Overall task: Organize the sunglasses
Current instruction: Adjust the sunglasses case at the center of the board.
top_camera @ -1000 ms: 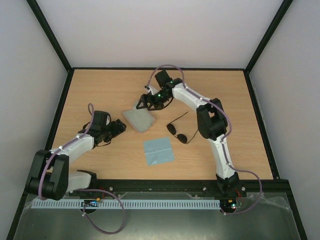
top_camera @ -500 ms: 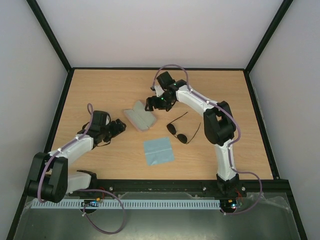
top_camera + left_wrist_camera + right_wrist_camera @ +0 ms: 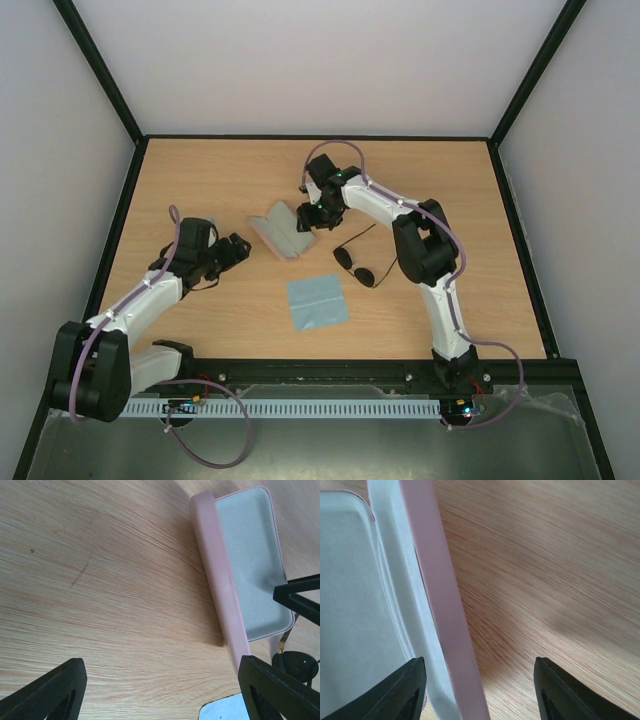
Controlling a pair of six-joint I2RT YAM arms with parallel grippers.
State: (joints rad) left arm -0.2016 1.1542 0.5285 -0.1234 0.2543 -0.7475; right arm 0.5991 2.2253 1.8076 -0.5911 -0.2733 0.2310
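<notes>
One pink case lies open on the tabletop, grey lining showing. Sunglasses lie just right of it, on the wood. Right hand straddles the case's far wall, fingers apart. Left hand hovers left of the case, fingers wide.

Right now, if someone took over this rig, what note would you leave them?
Left gripper: open, empty, hovering left of the pink case.
Right gripper: open, fingers straddling the case's rim, not clamped.
Sunglasses: on the table right of the case, arms unfolded.
Blue cloth: flat, nearer the arm bases.
Done: case lies open.
Left: sunglasses into the case, probably then close it.
</notes>
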